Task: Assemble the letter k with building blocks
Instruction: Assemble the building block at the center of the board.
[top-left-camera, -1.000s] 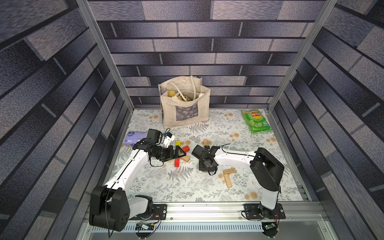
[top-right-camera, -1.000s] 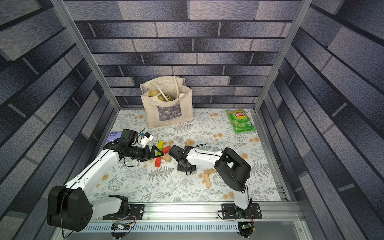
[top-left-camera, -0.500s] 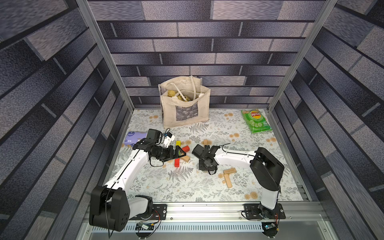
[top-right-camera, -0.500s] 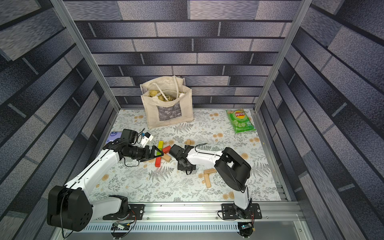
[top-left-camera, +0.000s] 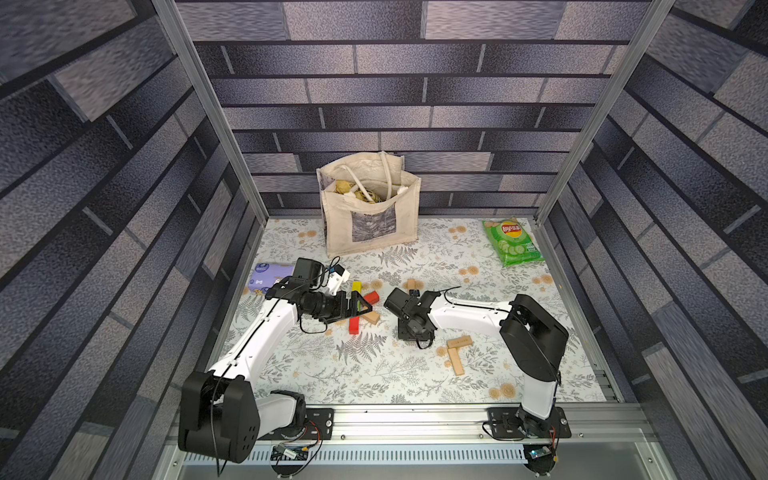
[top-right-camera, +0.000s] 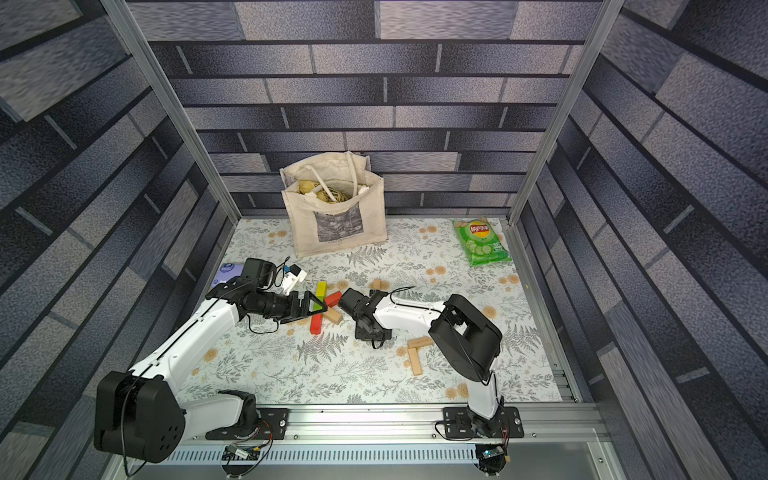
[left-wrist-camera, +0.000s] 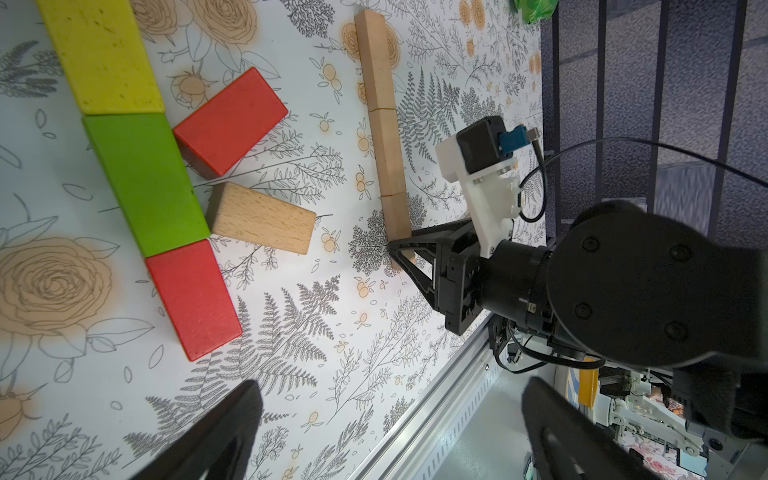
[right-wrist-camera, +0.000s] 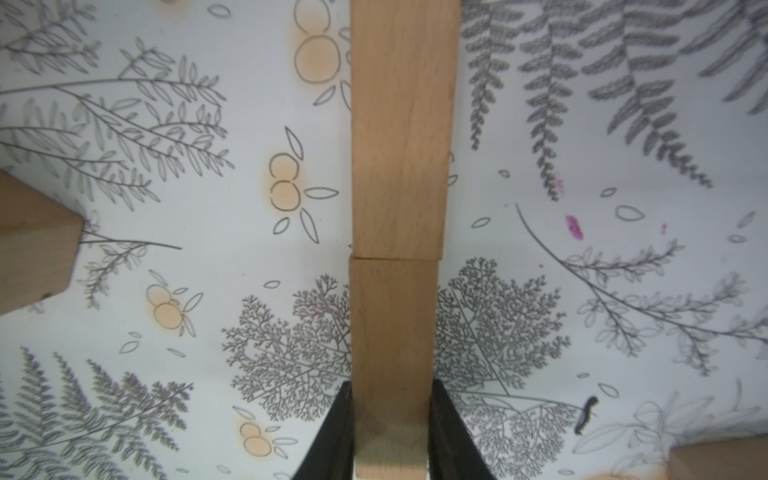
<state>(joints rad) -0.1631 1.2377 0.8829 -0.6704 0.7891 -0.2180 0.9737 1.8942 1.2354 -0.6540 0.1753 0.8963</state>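
A multicoloured letter k lies flat in the left wrist view: a yellow (left-wrist-camera: 99, 58), green (left-wrist-camera: 145, 183) and red block (left-wrist-camera: 193, 299) form the stem, and a red (left-wrist-camera: 230, 120) and a tan block (left-wrist-camera: 262, 224) slant off it. My left gripper (left-wrist-camera: 390, 395) hovers open beside it, holding nothing. To its right, three tan building blocks lie end to end as a tan stem (left-wrist-camera: 384, 124). My right gripper (right-wrist-camera: 392, 415) is shut on the near end block (right-wrist-camera: 392, 332), which butts against the middle block (right-wrist-camera: 401, 145). In a top view, the right gripper (top-left-camera: 413, 332) covers most of that stem.
Two loose tan blocks (top-left-camera: 457, 353) lie near the right arm's base. A canvas bag (top-left-camera: 370, 212) stands at the back, a green crisp packet (top-left-camera: 513, 243) at the back right, and a purple tissue pack (top-left-camera: 270, 276) by the left wall.
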